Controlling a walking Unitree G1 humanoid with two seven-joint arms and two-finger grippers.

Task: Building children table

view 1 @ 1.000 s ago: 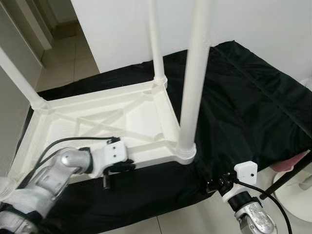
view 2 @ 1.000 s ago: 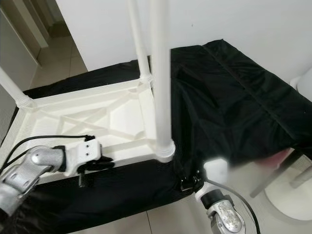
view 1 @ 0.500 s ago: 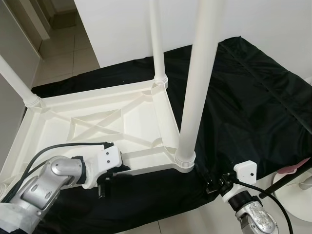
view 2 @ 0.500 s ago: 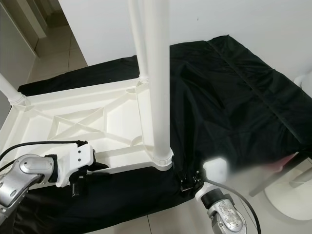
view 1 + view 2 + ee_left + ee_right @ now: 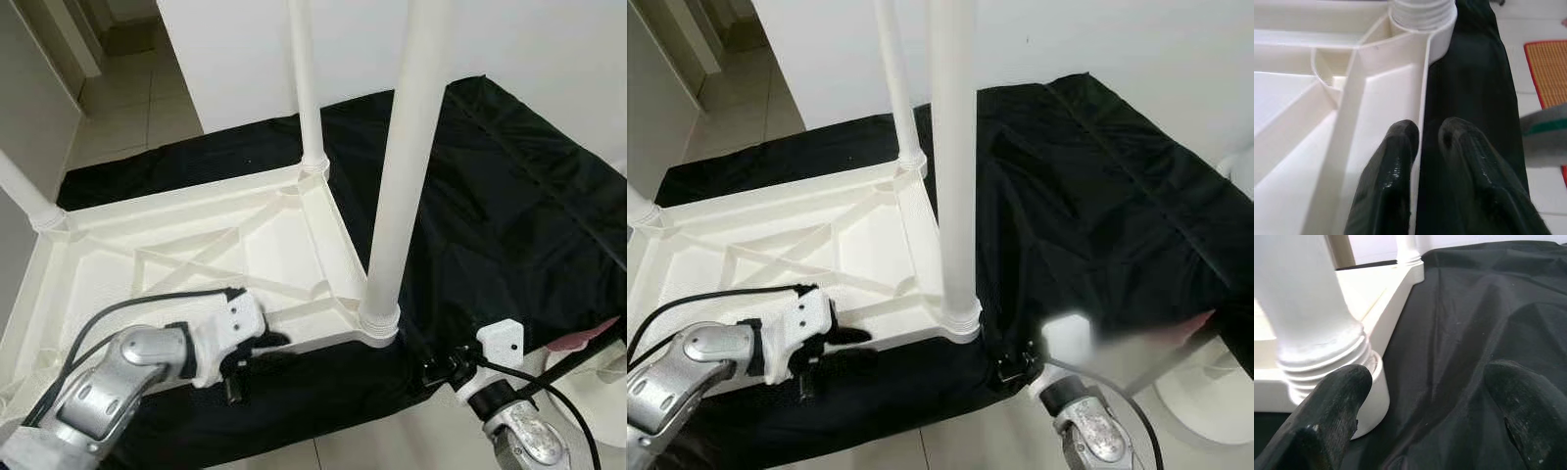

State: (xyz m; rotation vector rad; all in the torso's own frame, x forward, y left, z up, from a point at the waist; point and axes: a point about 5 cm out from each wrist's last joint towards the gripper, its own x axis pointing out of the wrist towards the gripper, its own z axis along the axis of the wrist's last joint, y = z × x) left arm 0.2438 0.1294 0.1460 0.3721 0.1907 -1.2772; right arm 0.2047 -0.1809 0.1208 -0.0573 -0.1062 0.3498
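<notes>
The upturned table (image 5: pixel 196 245) is plain white all over, ribs and screwed-in legs (image 5: pixel 407 166) alike. Under it lies a black cloth (image 5: pixel 509 196), unpatterned. Beside the cloth, the floor tiles (image 5: pixel 127 108) are pale beige. The left gripper (image 5: pixel 1425 147) has glossy black fingers on a silver arm. A mat (image 5: pixel 1547 73) past the cloth is orange, finely woven.

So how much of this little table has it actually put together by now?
Three white legs stand in corners of the upturned table top on the black cloth: near leg, far leg, left leg. In hand: nothing; the left end effector's open fingers straddle the top's near rim; the right end effector waits open beside the near leg. A fourth leg isn't visible.
</notes>
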